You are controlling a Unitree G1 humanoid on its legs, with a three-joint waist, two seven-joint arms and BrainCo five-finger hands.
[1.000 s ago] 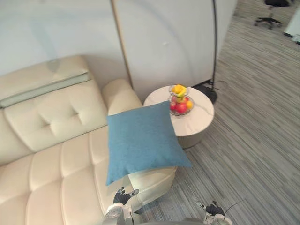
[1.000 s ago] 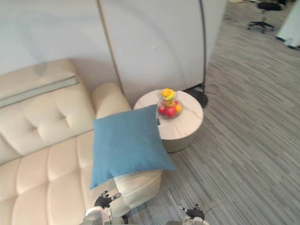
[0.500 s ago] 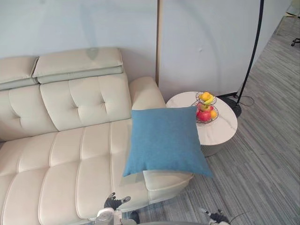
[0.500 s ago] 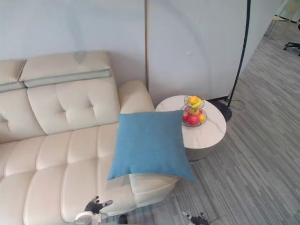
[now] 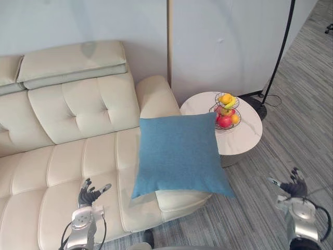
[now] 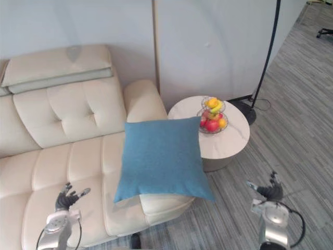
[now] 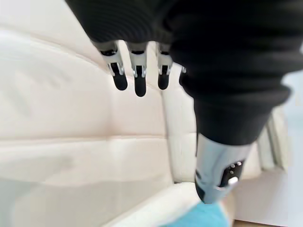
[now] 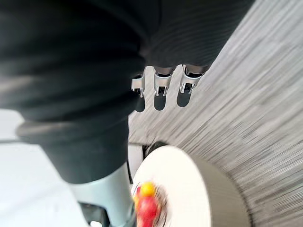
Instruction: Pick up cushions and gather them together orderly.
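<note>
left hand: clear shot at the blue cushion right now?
Probably yes. The left hand hovers open over bare sofa seat, and nothing lies between it and the blue cushion.

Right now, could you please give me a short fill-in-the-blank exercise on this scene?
The cushion on the sofa is ____ in colour.
The wire basket on the round table holds ____.
The left hand and the right hand are both ____, holding nothing.
Missing words: blue; fruit; open.
</note>
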